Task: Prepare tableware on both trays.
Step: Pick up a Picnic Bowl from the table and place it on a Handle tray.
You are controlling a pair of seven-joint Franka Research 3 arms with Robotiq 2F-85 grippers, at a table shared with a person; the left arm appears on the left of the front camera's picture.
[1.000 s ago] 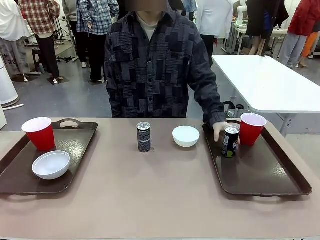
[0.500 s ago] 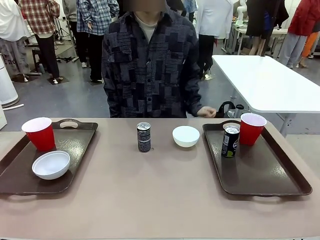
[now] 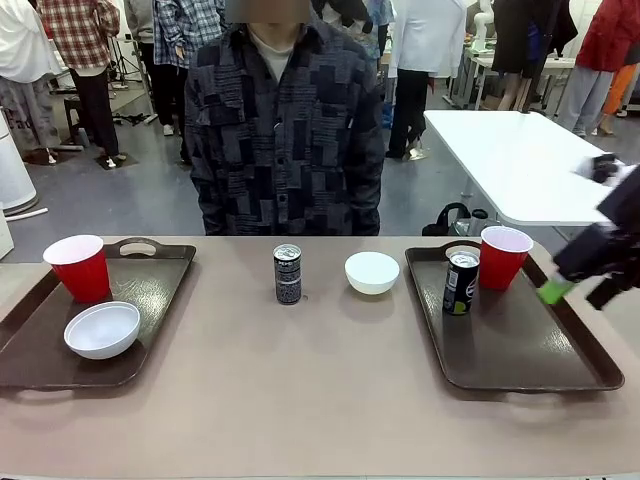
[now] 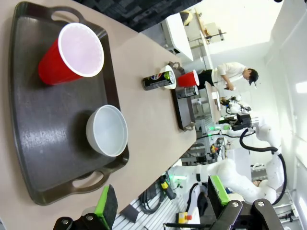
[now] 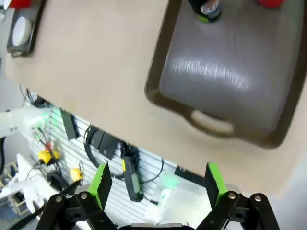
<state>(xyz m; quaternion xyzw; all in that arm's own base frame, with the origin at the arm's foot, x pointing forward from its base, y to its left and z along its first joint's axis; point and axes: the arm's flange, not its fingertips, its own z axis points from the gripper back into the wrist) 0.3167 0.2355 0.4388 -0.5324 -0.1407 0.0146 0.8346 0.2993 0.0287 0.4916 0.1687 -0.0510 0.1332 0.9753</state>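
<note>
On the right tray [image 3: 520, 350], long axis toward the person [image 3: 285, 130], stand Pepsi can [image 3: 460, 283] and right cup [image 3: 503, 257], upright. Between trays: second can [image 3: 288, 274] upright, near mid bowl [image 3: 372, 272]. Left tray [image 3: 150, 290] holds left cup [image 3: 78, 267], left bowl [image 3: 102, 329]. Left gripper [image 4: 163, 203] and right gripper [image 5: 157, 184] gape empty.

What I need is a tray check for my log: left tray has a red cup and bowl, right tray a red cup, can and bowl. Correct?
Not quite. The right tray holds a red cup and can but no bowl: the second bowl stands on the bare table between the trays, per the front view. The left tray is as stated.
</note>
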